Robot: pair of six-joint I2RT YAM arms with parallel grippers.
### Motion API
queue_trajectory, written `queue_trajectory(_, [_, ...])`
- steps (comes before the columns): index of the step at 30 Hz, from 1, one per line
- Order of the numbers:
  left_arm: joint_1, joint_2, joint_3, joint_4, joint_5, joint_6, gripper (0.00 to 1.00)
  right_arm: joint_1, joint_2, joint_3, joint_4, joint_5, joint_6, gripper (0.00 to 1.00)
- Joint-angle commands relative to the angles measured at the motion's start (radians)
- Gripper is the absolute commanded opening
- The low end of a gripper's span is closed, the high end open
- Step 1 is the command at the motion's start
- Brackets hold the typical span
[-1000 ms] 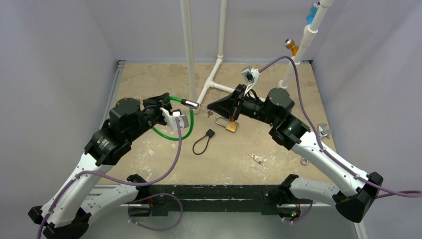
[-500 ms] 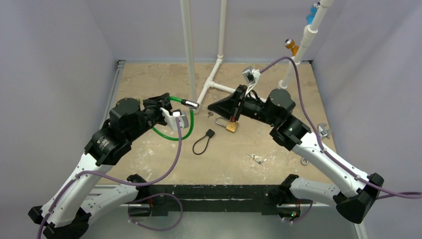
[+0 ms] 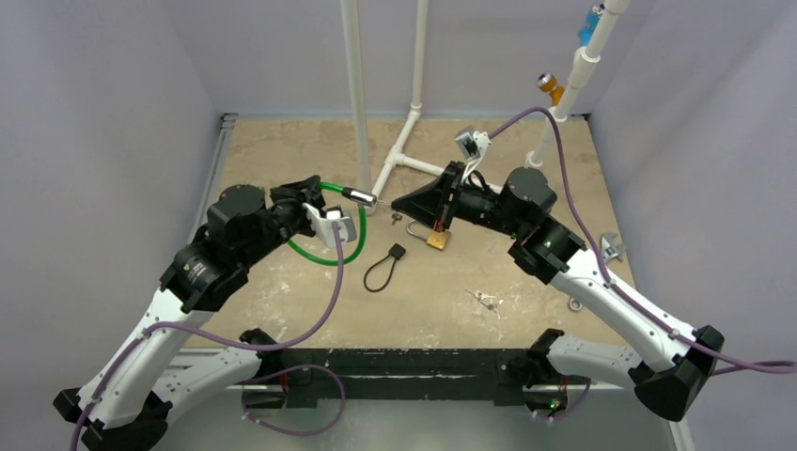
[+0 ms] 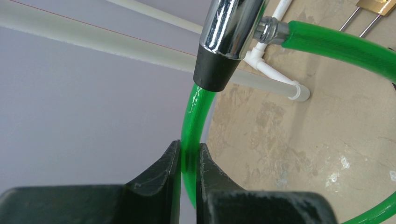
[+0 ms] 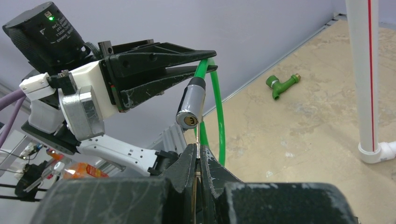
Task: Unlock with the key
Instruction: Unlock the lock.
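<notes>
A cable lock with a green cable and a chrome cylinder hangs above the table. My left gripper is shut on the green cable just below the cylinder's black collar. My right gripper is shut on the key, whose thin blade sticks up between the fingers. The blade's tip sits right under the brass keyhole face of the cylinder. In the top view the right gripper points left at the cylinder, a small gap away.
A brass padlock lies under the right gripper, a black loop in the middle, small keys nearer the front. White pipes stand behind the lock. A green fitting lies on the left part of the table.
</notes>
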Motion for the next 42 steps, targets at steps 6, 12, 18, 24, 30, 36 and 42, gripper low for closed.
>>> queue_trajectory(6, [0.002, -0.009, 0.022, 0.053, 0.007, 0.015, 0.0, -0.003, 0.018, 0.007, 0.073, -0.032, 0.019, 0.0])
queue_trajectory(12, [0.002, -0.007, 0.015, 0.058, 0.007, 0.021, 0.0, -0.003, 0.009, 0.01, 0.068, -0.034, 0.019, 0.0])
queue_trajectory(18, [0.002, -0.006, 0.013, 0.06, 0.007, 0.022, 0.0, -0.003, 0.001, 0.003, 0.065, -0.036, 0.019, 0.0])
queue_trajectory(24, [0.002, -0.003, 0.012, 0.061, 0.007, 0.025, 0.0, -0.003, -0.005, 0.007, 0.057, -0.036, 0.016, 0.0])
queue_trajectory(30, [0.002, -0.002, 0.011, 0.061, 0.007, 0.022, 0.0, -0.003, -0.027, -0.002, 0.046, -0.032, 0.015, 0.0])
queue_trajectory(36, [0.002, -0.003, 0.015, 0.062, 0.007, 0.02, 0.0, -0.003, -0.017, -0.005, 0.058, -0.039, 0.019, 0.0])
queue_trajectory(42, [0.001, -0.006, 0.017, 0.06, 0.007, 0.021, 0.0, -0.003, -0.003, -0.015, 0.062, -0.031, 0.018, 0.0])
